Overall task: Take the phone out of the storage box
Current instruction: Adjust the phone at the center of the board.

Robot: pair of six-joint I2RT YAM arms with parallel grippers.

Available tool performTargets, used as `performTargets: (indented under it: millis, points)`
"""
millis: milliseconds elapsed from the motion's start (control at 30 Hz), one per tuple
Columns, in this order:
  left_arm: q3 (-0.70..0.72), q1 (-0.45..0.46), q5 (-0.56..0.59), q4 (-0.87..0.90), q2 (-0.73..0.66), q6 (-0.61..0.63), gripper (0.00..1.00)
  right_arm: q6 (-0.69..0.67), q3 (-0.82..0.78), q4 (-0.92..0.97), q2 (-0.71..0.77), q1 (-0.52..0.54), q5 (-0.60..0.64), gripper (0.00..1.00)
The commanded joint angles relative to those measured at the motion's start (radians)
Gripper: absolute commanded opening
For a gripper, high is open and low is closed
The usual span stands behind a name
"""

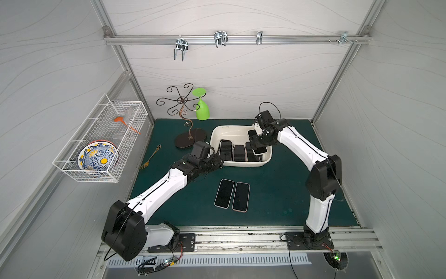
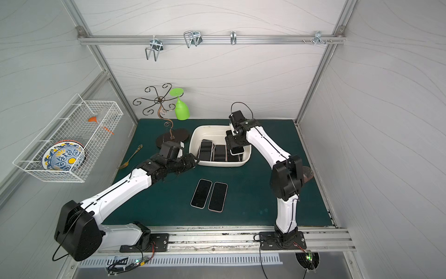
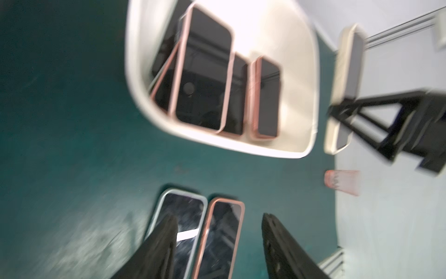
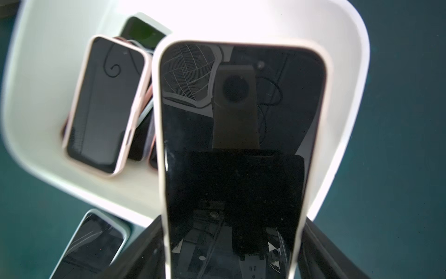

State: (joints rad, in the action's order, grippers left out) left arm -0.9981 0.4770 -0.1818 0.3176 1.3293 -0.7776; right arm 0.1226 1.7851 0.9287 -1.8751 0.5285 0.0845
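The storage box (image 1: 213, 139) (image 2: 193, 139) is a cream-white tub at the back middle of the green mat, with several dark-screened phones (image 1: 226, 150) lying in it. My right gripper (image 1: 256, 143) (image 4: 231, 232) is shut on a cream-cased phone (image 4: 241, 145) (image 1: 260, 151) (image 3: 350, 60), its fingers (image 4: 142, 244) pressing the long sides. That phone hangs tilted over the tub's right end. My left gripper (image 1: 218, 161) (image 3: 219, 217) stands open and empty by the tub's front left corner. Two phones (image 1: 224, 193) (image 1: 240, 196) lie side by side on the mat in front of the tub.
A scrolled metal stand (image 1: 183, 113) and an upturned green goblet (image 1: 201, 107) stand at the back left. A gold fork (image 1: 150, 157) lies near the mat's left edge. On the left wall hangs a white wire basket (image 1: 72, 169) with a patterned plate (image 1: 97, 155).
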Motion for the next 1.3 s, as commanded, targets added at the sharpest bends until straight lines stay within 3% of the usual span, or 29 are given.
performTargets:
  millis: [0, 267, 633, 1267]
  points:
    - [-0.112, -0.013, -0.112, -0.140, 0.092, -0.017, 0.63, 0.040, -0.071, -0.006, 0.116, 0.032, -0.075, 0.39]
    - [-0.226, 0.008, -0.212, -0.254, 0.261, -0.078, 0.64, 0.082, -0.196, -0.033, 0.241, 0.104, -0.178, 0.40]
    - [-0.219, 0.034, -0.209, -0.297, 0.305, -0.104, 0.65, 0.105, -0.202, -0.049, 0.226, 0.177, -0.263, 0.40]
    - [-0.050, 0.017, -0.140, -0.360, 0.099, -0.129, 0.65, 0.125, -0.218, -0.061, 0.192, 0.167, -0.288, 0.40]
